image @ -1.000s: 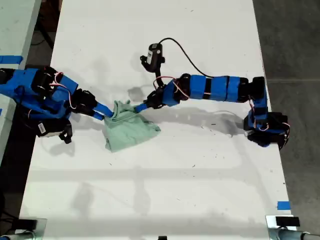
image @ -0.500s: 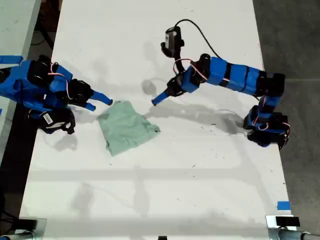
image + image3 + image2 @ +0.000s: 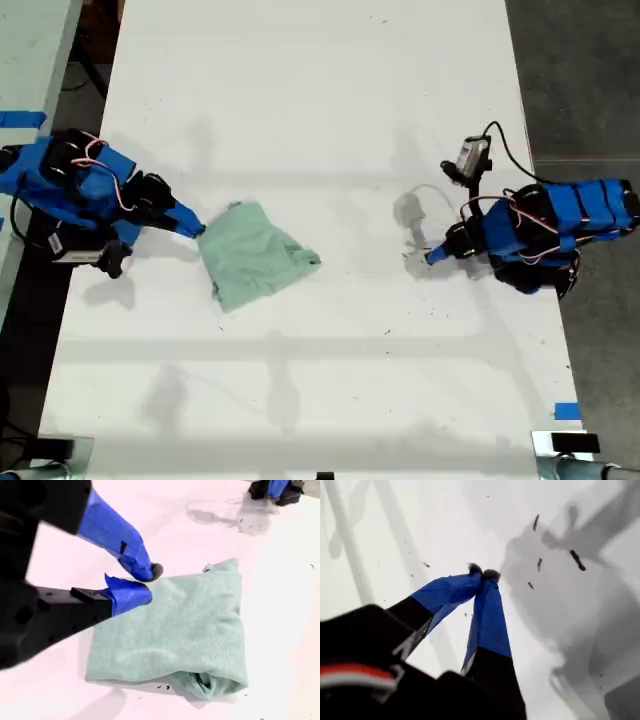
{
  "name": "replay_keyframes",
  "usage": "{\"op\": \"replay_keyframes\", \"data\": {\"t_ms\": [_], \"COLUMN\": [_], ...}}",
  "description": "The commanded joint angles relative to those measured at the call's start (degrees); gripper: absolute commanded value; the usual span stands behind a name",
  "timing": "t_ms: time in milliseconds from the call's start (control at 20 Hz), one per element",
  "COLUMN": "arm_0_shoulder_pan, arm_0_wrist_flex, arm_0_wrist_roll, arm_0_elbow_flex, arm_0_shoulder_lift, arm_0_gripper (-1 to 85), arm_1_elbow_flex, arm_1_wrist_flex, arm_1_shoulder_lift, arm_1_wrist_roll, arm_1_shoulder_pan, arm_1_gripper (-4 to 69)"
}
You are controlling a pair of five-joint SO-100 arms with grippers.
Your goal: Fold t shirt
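Note:
The pale mint-green t shirt [image 3: 258, 255] lies folded into a small wrinkled bundle on the white table [image 3: 320, 100], left of centre in the exterior view. My second gripper [image 3: 195, 229] sits at the shirt's edge on the exterior view's left. In the second wrist view its blue tips [image 3: 147, 582] are shut just above the t shirt [image 3: 190, 620], with no cloth between them. My first gripper [image 3: 432, 257] is far off on the exterior view's right, over bare table. The first wrist view shows it [image 3: 482, 572] shut with nothing in it.
The first arm's base [image 3: 275, 489] shows at the far end of the table in the second wrist view. In the exterior view, blue tape [image 3: 566, 410] marks the table's lower right, and dark floor [image 3: 590, 80] lies beyond its right edge.
Both grippers let go of the shirt. The first arm swung away to the exterior view's right and folded back. The second gripper drew back to the shirt's edge. The shirt now lies flat.

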Motion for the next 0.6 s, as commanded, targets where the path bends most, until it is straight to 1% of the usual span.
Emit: {"op": "replay_keyframes", "data": {"t_ms": [0,50,150,250,300,400,550], "arm_0_shoulder_pan": [-1.1,-2.5,-2.3,-2.1,-1.8,-1.2,-0.4], "arm_0_wrist_flex": [-18.4,-16.9,-18.5,-14.2,-12.6,-7.6,-7.0], "arm_0_wrist_roll": [2.6,2.5,3.3,3.2,3.4,3.3,4.3], "arm_0_elbow_flex": [22.2,32.1,36.9,36.9,36.9,36.9,36.9], "arm_0_shoulder_lift": [19.8,31.3,30.9,30.8,30.8,30.8,30.8], "arm_0_gripper": [-0.3,-0.3,-0.3,0.6,0.6,0.2,-0.2], "arm_1_elbow_flex": [9.0,10.3,13.7,16.0,16.5,16.5,16.5], "arm_1_wrist_flex": [4.1,4.9,5.3,3.2,2.5,2.5,2.5], "arm_1_shoulder_lift": [13.9,14.4,14.5,14.2,14.2,14.4,14.4], "arm_1_wrist_roll": [1.3,1.1,-0.1,-8.6,-10.5,-9.7,-9.5], "arm_1_shoulder_pan": [-0.7,-0.4,0.4,3.3,4.2,4.6,4.6], "arm_1_gripper": [0.2,0.2,0.2,0.5,0.6,1.2,2.5]}}
